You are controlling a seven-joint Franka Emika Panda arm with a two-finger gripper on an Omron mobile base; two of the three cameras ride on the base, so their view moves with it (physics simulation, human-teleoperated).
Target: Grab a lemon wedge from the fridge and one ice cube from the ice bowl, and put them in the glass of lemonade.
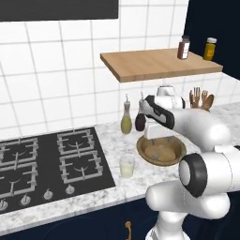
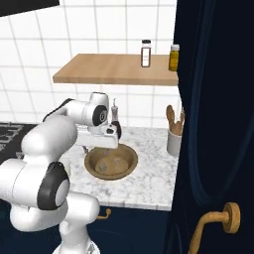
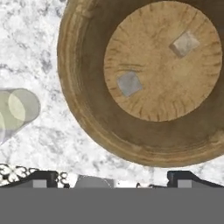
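Hovering: we have the gripper (image 3: 109, 177) poised above the ice bowl (image 1: 174, 157), jaws spread wide and holding nothing.
Ice bowl: wide, shallow, tan-brown, sitting on the marble counter (image 1: 140, 180) right of the stove (image 1: 51, 164); we judge it stable enough not to slide under a light touch.
Ice cubes: two in the hand view, one nearer the bowl's middle (image 3: 129, 82), one toward the far side (image 3: 185, 43), well apart, both flat on the bowl floor.
Handling: we expect a cube to be light, hard and slippery, prone to squirting out if pinched off-centre.
Hold: we would take the nearer cube across two opposite flat faces, fingers coming straight down; it sits turned relative to the fingertips, so the wrist may need a roll first.
Glass of lemonade (image 1: 127, 166): on the counter just left of the bowl, near the stove edge; thin and tippable, to be approached from above.
Lemon wedge: possibly already in the glass, but the liquid is too pale and blurred for us to tell.
Bottles (image 1: 126, 119): two slim ones behind the bowl, clear of the reach.
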